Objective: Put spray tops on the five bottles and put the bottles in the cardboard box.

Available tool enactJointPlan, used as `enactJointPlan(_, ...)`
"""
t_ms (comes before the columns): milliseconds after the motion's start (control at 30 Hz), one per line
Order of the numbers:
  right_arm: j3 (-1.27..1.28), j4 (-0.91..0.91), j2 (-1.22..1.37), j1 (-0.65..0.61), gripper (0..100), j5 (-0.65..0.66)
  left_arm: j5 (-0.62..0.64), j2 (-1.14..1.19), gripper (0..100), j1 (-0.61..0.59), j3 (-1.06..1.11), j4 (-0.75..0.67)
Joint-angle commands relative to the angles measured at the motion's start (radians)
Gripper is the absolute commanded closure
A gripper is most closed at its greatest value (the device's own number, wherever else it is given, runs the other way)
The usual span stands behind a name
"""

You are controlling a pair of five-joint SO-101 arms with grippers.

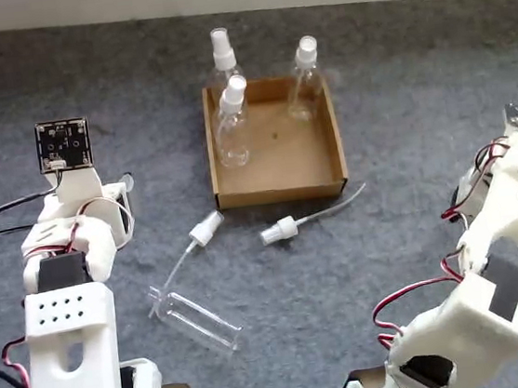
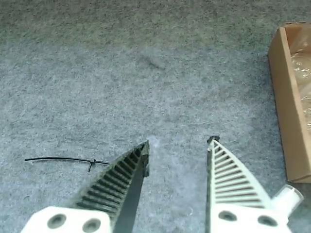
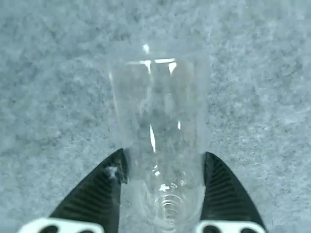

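The cardboard box (image 1: pixel 333 148) sits at the table's middle back. Two clear bottles with white spray tops (image 1: pixel 232 127) (image 1: pixel 303 81) stand in it. A third capped bottle (image 1: pixel 223 56) rises at its far left corner; whether inside, I cannot tell. A topless clear bottle (image 1: pixel 199 321) lies in front, with two loose spray tops (image 1: pixel 205 230) (image 1: pixel 279 232) beside it. My left gripper (image 2: pixel 179 142) is open over bare carpet left of the box (image 2: pixel 289 111). My right gripper (image 3: pixel 163 160) is opening around another topless clear bottle (image 3: pixel 158 97), neck toward the wrist.
Grey carpet covers the table. A thin black cable tie (image 2: pixel 63 159) lies near the left gripper. The left arm (image 1: pixel 68 244) stands at the left, the right arm (image 1: pixel 499 251) at the right edge. Each loose top trails a long dip tube (image 1: pixel 170 279) (image 1: pixel 335 206).
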Motion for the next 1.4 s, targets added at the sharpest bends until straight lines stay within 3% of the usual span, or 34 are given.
enactJointPlan(0, -0.054, 0.050, -0.015, -0.007, 77.6, -0.213, 0.006, 0.004, 81, -0.002, -0.005, -0.017)
enactJointPlan(167, -0.054, 0.071, -0.015, -0.024, 72.9, -0.520, 0.006, 0.004, 81, -0.002, -0.005, -0.017)
enactJointPlan(300, -0.054, 0.071, -0.018, -0.030, 72.9, -0.465, 0.006, 0.004, 81, -0.002, -0.005, -0.017)
enactJointPlan(433, -0.142, 0.104, -0.019, -0.031, 72.9, -0.089, 0.006, 0.004, 81, -0.002, -0.005, -0.017)
enactJointPlan(567, -0.318, 0.274, -0.016, -0.059, 72.9, 0.292, 0.006, 0.004, 81, 0.008, -0.004, -0.018)
enactJointPlan(667, -0.430, 0.392, -0.015, -0.082, 72.9, 0.689, 0.006, 0.004, 81, 0.022, -0.004, -0.017)
enactJointPlan(767, -0.456, 0.496, -0.007, -0.079, 72.9, 1.229, 0.006, 0.004, 81, 0.019, -0.004, -0.017)
enactJointPlan(900, -0.357, 0.515, -0.010, -0.007, 73.0, 1.706, 0.006, 0.004, 81, 0.018, -0.004, -0.017)
enactJointPlan(1000, -0.297, 0.461, -0.007, 0.010, 73.0, 1.781, 0.006, 0.004, 81, 0.018, -0.004, -0.017)
enactJointPlan(1367, -0.179, 0.255, -0.010, 0.058, 73.1, 1.800, 0.006, 0.004, 81, 0.018, -0.004, -0.017)
